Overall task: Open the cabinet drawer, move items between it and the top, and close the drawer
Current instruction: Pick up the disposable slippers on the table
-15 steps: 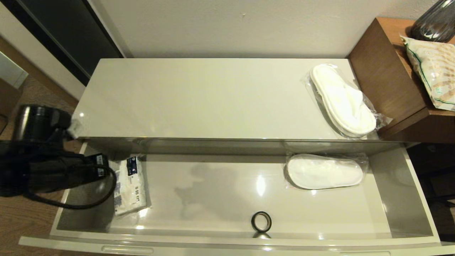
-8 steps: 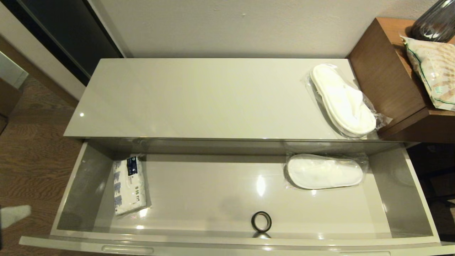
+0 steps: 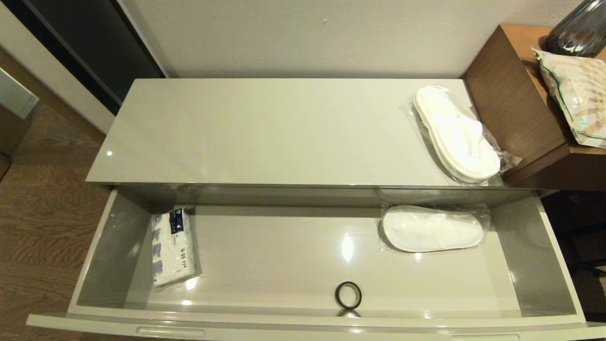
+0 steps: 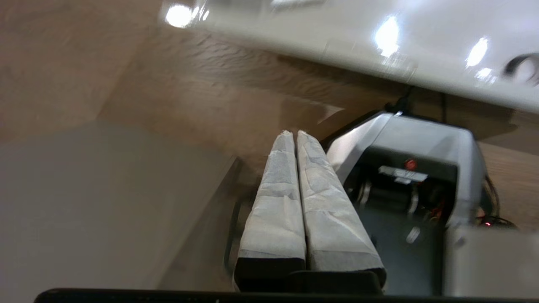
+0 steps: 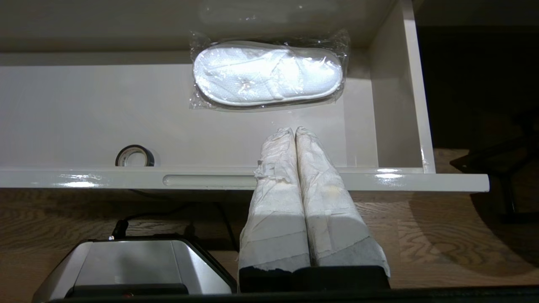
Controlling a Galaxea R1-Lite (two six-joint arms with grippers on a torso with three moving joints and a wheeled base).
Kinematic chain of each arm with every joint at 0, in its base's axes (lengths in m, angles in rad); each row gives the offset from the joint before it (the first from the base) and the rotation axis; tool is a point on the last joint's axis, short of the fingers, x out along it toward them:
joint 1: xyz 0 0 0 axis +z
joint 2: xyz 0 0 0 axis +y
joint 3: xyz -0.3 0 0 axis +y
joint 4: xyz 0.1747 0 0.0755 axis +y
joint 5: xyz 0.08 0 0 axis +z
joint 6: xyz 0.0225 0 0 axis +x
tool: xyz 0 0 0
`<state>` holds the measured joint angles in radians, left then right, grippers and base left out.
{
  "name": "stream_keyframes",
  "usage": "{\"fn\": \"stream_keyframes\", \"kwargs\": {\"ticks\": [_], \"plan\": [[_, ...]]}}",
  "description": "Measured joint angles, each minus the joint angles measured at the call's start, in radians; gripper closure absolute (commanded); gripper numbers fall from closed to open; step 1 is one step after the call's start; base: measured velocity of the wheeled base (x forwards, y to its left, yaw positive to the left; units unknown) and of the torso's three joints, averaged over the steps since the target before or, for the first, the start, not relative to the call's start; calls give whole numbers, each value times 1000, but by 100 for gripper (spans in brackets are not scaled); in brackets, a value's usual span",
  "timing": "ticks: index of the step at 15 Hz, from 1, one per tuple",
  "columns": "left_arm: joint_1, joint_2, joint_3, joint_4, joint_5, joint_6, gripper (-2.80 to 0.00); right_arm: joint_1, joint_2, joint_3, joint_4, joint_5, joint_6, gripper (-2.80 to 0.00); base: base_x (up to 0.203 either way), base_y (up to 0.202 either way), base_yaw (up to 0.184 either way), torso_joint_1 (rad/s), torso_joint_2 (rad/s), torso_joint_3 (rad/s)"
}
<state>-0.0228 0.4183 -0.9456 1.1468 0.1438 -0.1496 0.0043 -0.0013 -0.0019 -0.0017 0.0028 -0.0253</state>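
The cabinet drawer (image 3: 293, 323) stands pulled wide open. Inside lie a white tissue pack (image 3: 172, 247) with blue print at the left, wrapped white slippers (image 3: 432, 228) at the back right, and a small black ring (image 3: 348, 295) near the front. Another wrapped pair of slippers (image 3: 455, 134) rests on the top (image 3: 265, 132) at its right end. Neither gripper shows in the head view. My left gripper (image 4: 293, 134) is shut and empty, low over the wooden floor beside the drawer. My right gripper (image 5: 293, 130) is shut and empty, just in front of the drawer's front rim (image 5: 379, 180), near the slippers (image 5: 267, 73).
A taller brown wooden table (image 3: 516, 109) adjoins the top's right end, carrying a green-trimmed patterned bag (image 3: 575, 94) and a dark vase (image 3: 577, 28). The robot's grey base (image 5: 130, 263) sits on the wood floor (image 3: 38, 213) below the drawer front.
The left arm was at the drawer's left end a second ago; it has withdrawn down and out of the head view, and its gripper has shut. The tissue pack stays in the drawer.
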Motion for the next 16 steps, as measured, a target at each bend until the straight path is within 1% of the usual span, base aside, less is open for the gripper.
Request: {"fn": "stream_keyframes", "kwargs": {"ticks": [2, 4, 5, 6, 8, 10, 12, 13, 16], "plan": [[15, -156, 54, 100, 0, 6, 0, 0, 0, 0, 1, 0, 0, 0, 0, 0, 0, 0, 0, 0], [21, -299, 125, 146, 1, 12, 0, 0, 0, -1, 0, 0, 0, 0, 0, 0, 0, 0, 0, 0], [22, -338, 142, 129, 2, 4, 0, 0, 0, -1, 0, 0, 0, 0, 0, 0, 0, 0, 0, 0], [23, -367, 151, 78, -6, -6, 0, 0, 0, -1, 0, 0, 0, 0, 0, 0, 0, 0, 0, 0], [23, -399, 200, -129, -55, -18, 0, 0, 0, -1, 0, 0, 0, 0, 0, 0, 0, 0, 0, 0], [24, -412, 322, -396, -119, -14, 0, 0, 0, -1, 0, 0, 0, 0, 0, 0, 0, 0, 0, 0], [24, -417, 447, -627, -145, 3, 0, 0, 0, -1, 0, 0, 1, 0, 0, 0, 0, 0, 0, 0], [24, -418, 520, -741, -147, 24, 0, 0, 0, -1, 0, 0, 0, 0, 0, 0, 0, 0, 0, 0], [24, -420, 757, -1062, -146, 116, 0, 0, 0, -1, 0, 0, 0, 0, 0, 0, 0, 0, 0, 0]]}}
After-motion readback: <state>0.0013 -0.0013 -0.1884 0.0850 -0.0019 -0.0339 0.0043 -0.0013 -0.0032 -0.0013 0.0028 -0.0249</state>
